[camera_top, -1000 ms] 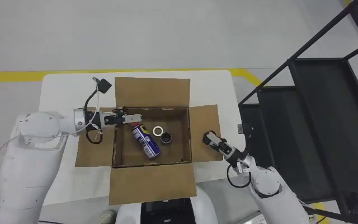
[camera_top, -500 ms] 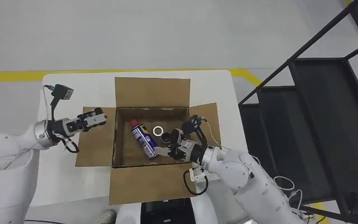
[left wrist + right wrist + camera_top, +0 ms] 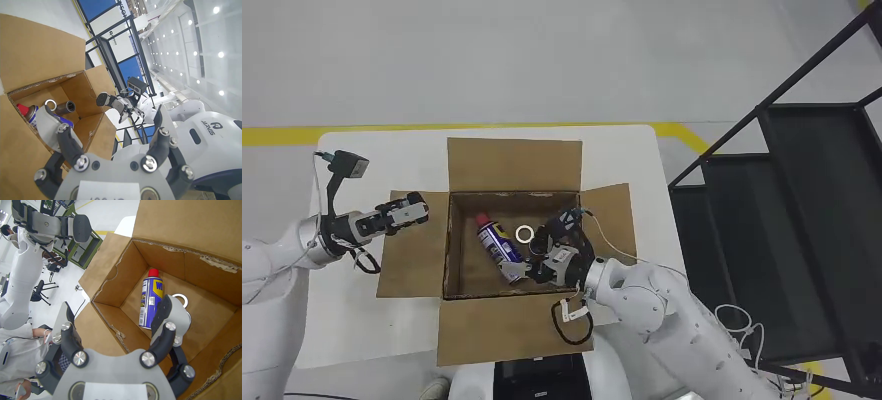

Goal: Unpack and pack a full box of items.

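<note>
Right claw (image 3: 115, 300), fingers apart, has swung into the open brown cardboard box (image 3: 514, 165), above the blue red-capped spray can (image 3: 500, 250) lying inside; left claw (image 3: 417, 211), fingers apart, has withdrawn left. Unpacking likely continues.

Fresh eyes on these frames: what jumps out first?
The open cardboard box in the middle of the white table, with a blue spray can lying on its floor beside a metal ring. The right hand hangs open low in the middle of the box; the left hand sits open above the left flap.
</note>
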Motion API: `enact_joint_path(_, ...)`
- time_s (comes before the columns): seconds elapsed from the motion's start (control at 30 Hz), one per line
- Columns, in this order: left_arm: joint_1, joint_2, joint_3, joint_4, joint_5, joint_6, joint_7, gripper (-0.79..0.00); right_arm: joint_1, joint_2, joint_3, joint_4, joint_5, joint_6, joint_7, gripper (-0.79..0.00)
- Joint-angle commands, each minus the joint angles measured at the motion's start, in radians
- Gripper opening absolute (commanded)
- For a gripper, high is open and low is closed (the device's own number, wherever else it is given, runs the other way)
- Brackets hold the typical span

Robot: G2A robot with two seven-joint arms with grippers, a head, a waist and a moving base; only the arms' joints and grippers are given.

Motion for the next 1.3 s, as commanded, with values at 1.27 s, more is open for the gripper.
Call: enact_joint_path(1.27, 0.000, 0.000, 0.000, 0.000, 0.000, 0.000, 0.000, 0.000, 0.624, -0.251, -0.537, 0.606, -0.214, 0.310, 0.247, 0.000)
